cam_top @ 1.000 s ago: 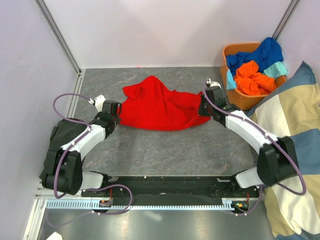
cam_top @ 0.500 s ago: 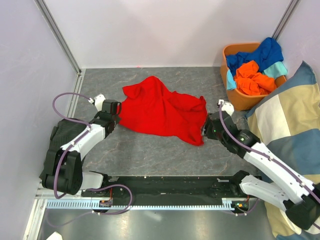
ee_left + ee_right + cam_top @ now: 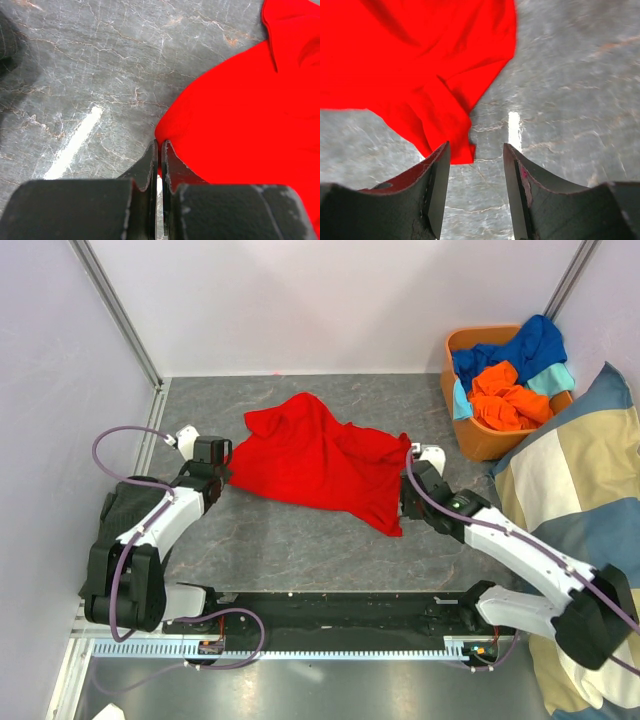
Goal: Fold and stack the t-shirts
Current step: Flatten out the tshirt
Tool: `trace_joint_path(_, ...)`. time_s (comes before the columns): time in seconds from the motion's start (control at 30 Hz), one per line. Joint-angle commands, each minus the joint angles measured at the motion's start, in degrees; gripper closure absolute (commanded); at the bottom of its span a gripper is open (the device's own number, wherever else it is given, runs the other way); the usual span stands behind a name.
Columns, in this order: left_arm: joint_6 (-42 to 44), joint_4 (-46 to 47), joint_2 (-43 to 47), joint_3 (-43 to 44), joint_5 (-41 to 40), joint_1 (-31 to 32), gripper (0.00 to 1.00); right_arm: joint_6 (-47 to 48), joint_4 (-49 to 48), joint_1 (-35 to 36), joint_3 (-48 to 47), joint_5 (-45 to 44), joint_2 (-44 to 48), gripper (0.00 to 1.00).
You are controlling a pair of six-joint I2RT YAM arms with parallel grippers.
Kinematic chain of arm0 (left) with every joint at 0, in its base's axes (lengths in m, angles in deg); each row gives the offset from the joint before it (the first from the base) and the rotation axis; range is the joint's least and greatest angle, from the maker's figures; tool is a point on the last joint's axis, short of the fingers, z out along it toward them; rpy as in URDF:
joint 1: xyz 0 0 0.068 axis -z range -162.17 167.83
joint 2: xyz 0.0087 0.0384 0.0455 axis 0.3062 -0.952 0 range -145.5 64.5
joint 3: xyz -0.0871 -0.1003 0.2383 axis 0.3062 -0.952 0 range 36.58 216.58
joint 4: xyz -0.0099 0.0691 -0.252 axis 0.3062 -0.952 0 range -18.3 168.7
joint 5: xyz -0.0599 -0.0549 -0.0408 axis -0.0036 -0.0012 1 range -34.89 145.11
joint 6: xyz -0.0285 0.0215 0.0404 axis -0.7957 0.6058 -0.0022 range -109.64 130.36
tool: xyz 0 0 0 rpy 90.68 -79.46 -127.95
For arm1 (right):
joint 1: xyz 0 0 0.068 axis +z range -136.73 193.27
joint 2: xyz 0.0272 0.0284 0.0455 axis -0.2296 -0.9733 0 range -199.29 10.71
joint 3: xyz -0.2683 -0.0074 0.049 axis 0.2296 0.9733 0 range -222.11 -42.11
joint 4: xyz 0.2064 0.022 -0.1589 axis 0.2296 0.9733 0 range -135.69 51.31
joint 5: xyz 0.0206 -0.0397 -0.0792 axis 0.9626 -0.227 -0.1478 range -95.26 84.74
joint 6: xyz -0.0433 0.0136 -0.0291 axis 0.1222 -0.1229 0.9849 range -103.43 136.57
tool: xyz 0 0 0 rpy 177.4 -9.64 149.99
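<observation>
Bright, even light from above; soft shadows only. White glare streaks the table (image 3: 75, 140) in both wrist views, which blur at the near edge

No text, label, brand, number or sign can be read in any of the views.

Grey marbled table (image 3: 300, 550), pale lilac walls (image 3: 330, 300)
</observation>
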Motion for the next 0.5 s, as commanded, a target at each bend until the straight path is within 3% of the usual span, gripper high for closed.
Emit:
trace_joint_path(0.0, 0.9, 0.4, 1.3, 0.7, 0.0, -0.2, 0.98, 10.1, -8.4, 0.3, -0.5, 4.7, -5.4, 0.46)
trace_joint_path(0.47, 0.7, 1.2, 1.0, -0.4, 1.6, -0.2, 0.98, 20.4, -16.3, 0.3, -7.3, 18.9, -21.1, 0.50)
